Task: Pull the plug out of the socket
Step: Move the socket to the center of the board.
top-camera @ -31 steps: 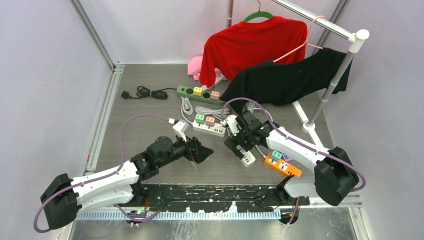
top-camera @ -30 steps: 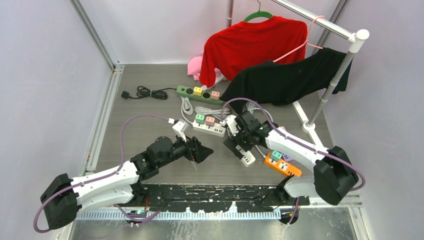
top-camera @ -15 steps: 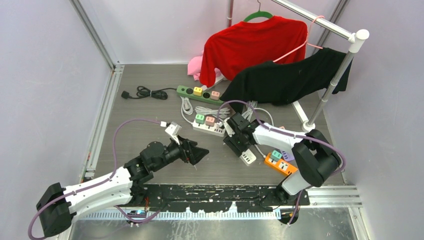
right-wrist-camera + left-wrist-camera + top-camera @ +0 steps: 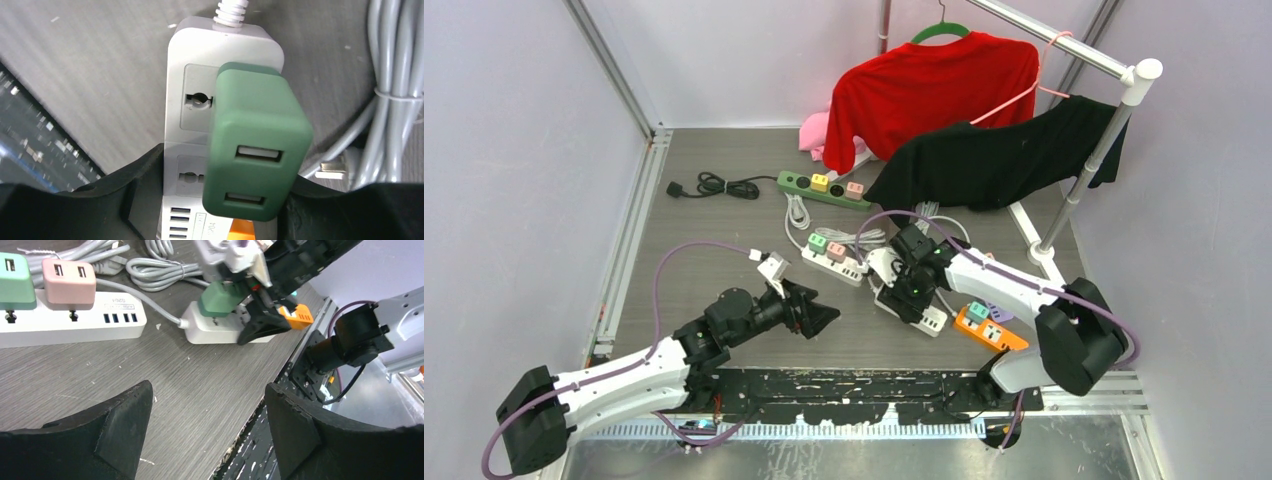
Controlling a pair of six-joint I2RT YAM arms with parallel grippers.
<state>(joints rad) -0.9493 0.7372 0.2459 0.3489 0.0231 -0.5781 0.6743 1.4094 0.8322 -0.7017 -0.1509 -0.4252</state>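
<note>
A second white strip [image 4: 836,264] with mint and pink adapters lies just upper left of the right end effector [image 4: 910,293]. An orange strip [image 4: 990,331] sits lower right, and coiled grey cable [image 4: 796,212] lies beyond. The right arm reaches in from the lower right. Its fingers flank the dark green plug [image 4: 257,150] on the white socket strip [image 4: 225,45], mid-table [image 4: 724,230]. Whether they pinch it, I cannot tell. The left end effector [image 4: 207,390] is held well above the table, spread wide, facing the plug.
</note>
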